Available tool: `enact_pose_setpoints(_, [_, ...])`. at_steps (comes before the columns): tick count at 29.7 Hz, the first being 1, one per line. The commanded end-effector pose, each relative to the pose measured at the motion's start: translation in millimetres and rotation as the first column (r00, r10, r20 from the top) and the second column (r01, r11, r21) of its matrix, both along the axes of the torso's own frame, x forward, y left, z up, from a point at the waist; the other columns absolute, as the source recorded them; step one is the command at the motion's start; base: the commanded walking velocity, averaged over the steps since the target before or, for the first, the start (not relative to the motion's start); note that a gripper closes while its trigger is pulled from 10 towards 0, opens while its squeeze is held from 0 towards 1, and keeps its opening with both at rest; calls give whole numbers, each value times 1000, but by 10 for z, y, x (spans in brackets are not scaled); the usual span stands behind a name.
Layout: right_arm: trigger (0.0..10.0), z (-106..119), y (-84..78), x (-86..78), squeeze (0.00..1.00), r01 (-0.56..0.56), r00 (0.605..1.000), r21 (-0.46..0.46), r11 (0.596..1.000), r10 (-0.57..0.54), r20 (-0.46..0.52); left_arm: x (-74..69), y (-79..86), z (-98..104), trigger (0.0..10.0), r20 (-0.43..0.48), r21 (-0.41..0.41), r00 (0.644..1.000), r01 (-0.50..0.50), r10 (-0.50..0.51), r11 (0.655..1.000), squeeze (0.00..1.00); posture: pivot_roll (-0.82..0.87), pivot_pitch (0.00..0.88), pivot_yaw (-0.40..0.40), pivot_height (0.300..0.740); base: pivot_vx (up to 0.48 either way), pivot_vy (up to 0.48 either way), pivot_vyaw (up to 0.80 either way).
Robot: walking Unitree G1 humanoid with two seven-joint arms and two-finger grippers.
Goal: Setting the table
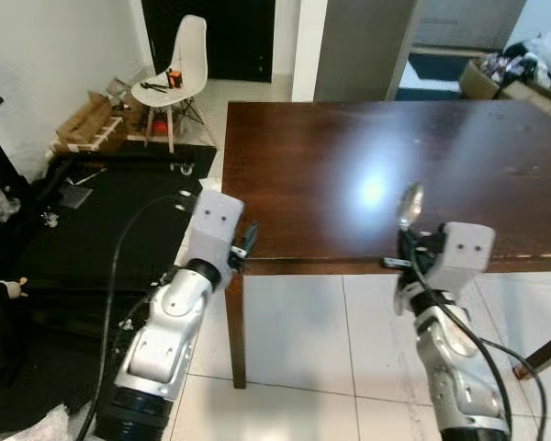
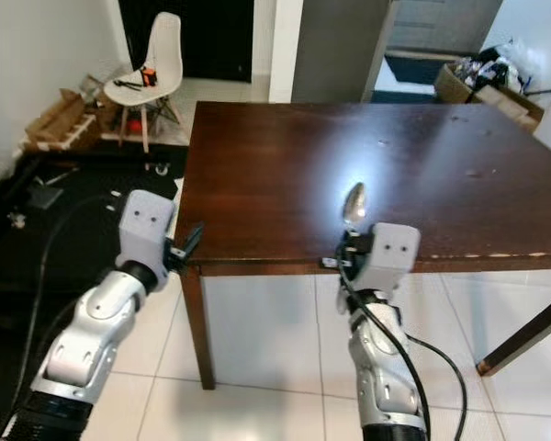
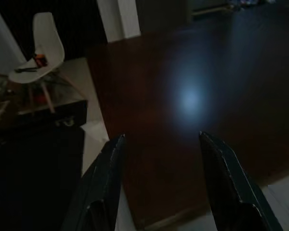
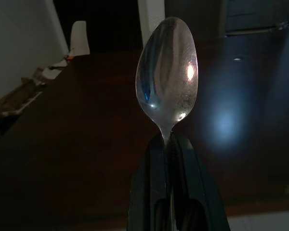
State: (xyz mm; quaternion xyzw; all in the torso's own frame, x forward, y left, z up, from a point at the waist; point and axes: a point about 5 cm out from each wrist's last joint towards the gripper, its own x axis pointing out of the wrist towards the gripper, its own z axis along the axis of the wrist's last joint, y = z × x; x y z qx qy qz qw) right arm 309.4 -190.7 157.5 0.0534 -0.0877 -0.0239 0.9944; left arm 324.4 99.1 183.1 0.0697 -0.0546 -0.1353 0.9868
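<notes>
Spoon (image 4: 167,77) clamped by handle in right gripper (image 4: 169,144), bowl up, held at near edge of table (image 1: 349,156). Left gripper (image 3: 159,163) fingers spread, nothing held, at table's near-left corner.

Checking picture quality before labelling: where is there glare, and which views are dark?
Eye views: bright, with a white glare patch on the table. Left wrist view: dim, glare softer. Right wrist view: dark, yet the spoon in the right gripper is sharp, with highlights.

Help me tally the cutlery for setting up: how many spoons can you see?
1. The spoon is clamped upright in the right gripper at the near edge of the table.
</notes>
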Motion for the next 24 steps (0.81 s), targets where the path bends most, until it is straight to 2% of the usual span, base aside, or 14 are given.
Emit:
enact_pose_setpoints(1, [10000, 8, -36, -9, 0, 11, 1000, -1, 1000, -11, 4, -11, -37, -34, 10000, -14, 3, 1000, 13, -13, 1000, 0, -90, 0, 67, 740, 472, 0, 0])
enact_pose_setpoints(16, [10000, -6, -17, 1, 0, -5, 1000, -8, 1000, 5, -5, -28, -30, -57, 10000, -24, -10, 1000, 12, -13, 1000, 0, -88, 0, 65, 740, 465, 0, 0])
enact_pose_setpoints(20, [10000, -26, 17, 11, 0, -49, 999, -27, 998, 48, -26, -73, -7, -82, 10000, -44, -32, 999, 23, -25, 999, 0, -84, 0, 64, 740, 0, 0, 0])
enact_pose_setpoints(24, [10000, -99, 57, 36, 0, -121, 989, -64, 991, 115, -93, -114, 58, -121, 10000, -68, -48, 998, 11, -15, 999, 0, -79, 0, 63, 740, 0, 0, 0])
